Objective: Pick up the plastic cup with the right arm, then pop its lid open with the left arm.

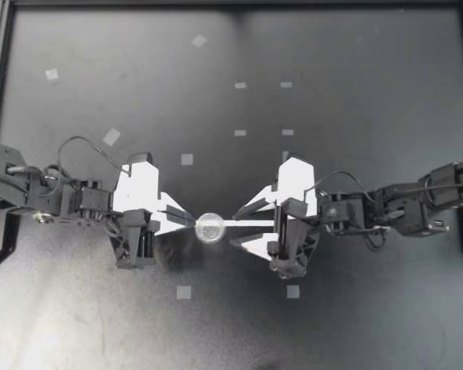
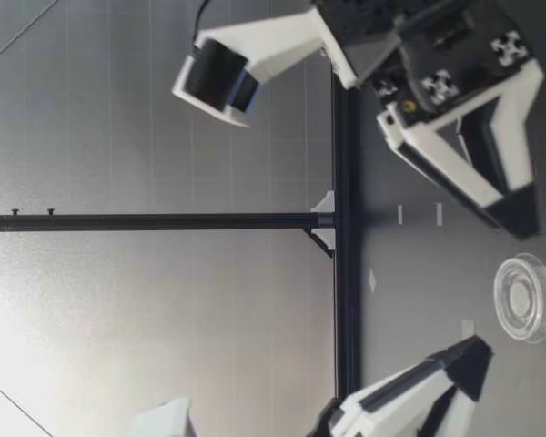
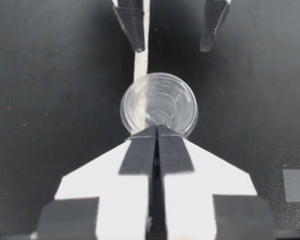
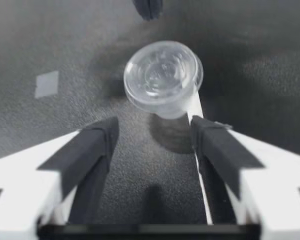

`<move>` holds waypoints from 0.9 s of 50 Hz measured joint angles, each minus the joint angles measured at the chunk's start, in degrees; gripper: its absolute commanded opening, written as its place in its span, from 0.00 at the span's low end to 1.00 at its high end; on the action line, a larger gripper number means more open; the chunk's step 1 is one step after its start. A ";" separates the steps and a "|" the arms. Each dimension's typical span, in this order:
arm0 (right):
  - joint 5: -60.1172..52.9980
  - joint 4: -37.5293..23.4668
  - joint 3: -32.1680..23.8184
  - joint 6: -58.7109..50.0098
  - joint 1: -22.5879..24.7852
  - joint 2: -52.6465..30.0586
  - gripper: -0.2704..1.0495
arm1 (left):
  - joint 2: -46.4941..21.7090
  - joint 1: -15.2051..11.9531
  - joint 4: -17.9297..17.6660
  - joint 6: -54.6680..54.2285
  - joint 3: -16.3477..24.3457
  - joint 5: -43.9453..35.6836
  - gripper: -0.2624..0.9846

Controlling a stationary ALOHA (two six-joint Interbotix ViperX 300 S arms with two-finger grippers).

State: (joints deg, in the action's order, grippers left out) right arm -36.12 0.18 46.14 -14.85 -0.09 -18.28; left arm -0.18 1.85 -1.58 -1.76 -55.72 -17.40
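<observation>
Two tools are shown tip to tip. The left tool (image 1: 191, 223) is closed at the near rim of the clear cup (image 1: 210, 228), which appears to rest on the table (image 1: 355, 324). The right tool (image 1: 234, 229) is spread, and the cup lies just ahead of its fingertips. No writing can be read.

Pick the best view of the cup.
Left wrist view: the cup fills the middle, rim and rings plain, just beyond my closed left gripper. Right wrist view shows it ahead of my open right gripper; top shows it small; low shows only part.
</observation>
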 measured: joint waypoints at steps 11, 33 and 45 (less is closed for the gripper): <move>0.35 0.00 -1.05 0.00 0.00 -0.88 0.73 | -0.97 0.26 0.00 0.00 0.09 -1.41 0.16; 1.58 0.00 -5.19 0.35 0.00 -4.92 0.73 | -2.37 0.35 0.00 0.00 0.09 -2.90 0.16; 1.67 0.00 -6.33 0.44 0.00 -6.24 0.73 | -3.43 0.26 0.00 0.00 0.00 -4.13 0.16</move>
State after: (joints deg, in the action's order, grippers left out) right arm -34.45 0.18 39.81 -14.41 -0.09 -24.52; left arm -3.60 2.11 -1.58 -1.76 -55.72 -21.53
